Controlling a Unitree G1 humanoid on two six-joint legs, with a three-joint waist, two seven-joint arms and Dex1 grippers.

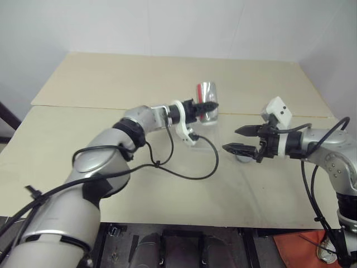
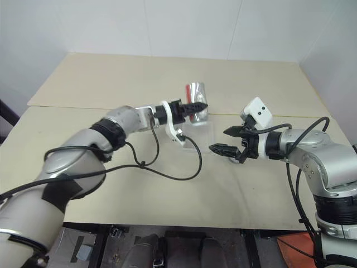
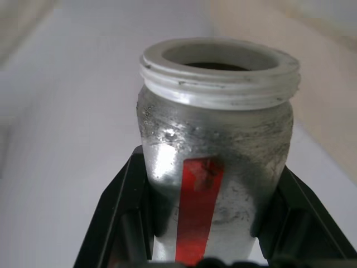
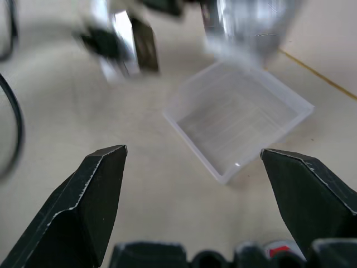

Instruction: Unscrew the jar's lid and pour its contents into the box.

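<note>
Tabletop (image 1: pixel 111 84): jar (image 1: pixel 207 95) above box (image 4: pixel 240 120) edge.

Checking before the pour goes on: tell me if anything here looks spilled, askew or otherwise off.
Nothing looks spilled or damaged. The left gripper holds the jar with its lid off, above the box. The box sits flat on the table. The right gripper is open beside it with nothing in it.

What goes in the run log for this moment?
left gripper: shut on jar, lid off | right gripper: open, holding nothing | box: on table
</note>
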